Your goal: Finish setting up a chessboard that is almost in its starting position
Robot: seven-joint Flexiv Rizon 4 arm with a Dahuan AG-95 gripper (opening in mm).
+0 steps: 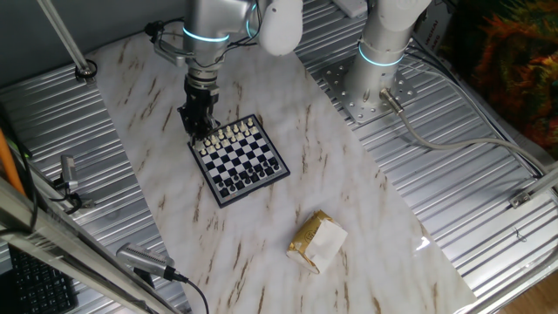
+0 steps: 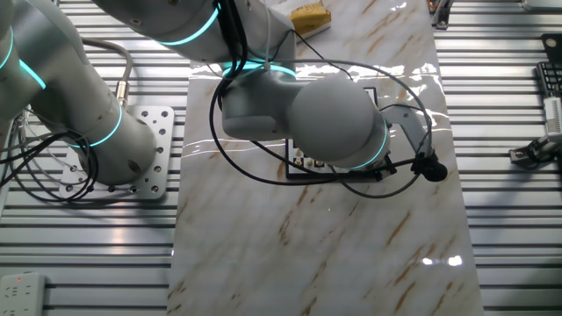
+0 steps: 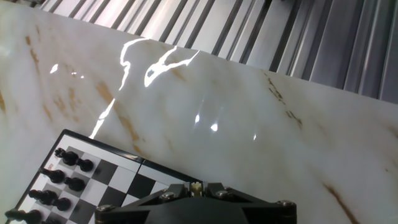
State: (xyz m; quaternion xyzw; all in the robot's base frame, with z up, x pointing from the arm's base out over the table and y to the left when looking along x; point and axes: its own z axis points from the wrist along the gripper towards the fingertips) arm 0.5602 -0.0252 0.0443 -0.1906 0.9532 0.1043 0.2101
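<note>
The small chessboard [image 1: 244,159] lies on the marble table, with white pieces [image 1: 231,135] along its far side and black pieces [image 1: 253,180] along its near side. My gripper [image 1: 199,129] stands low over the board's far-left corner, by the white rows. In the hand view the gripper [image 3: 196,188] is shut on a small white chess piece [image 3: 196,185], held above the board [image 3: 134,180], whose black pieces [image 3: 68,180] show at lower left. In the other fixed view the arm hides most of the board [image 2: 303,162].
A tan-and-white paper packet [image 1: 317,242] lies on the marble in front of the board; it also shows in the other fixed view [image 2: 311,16]. A second arm's base [image 1: 384,48] stands at the back right. Ribbed metal surrounds the marble slab.
</note>
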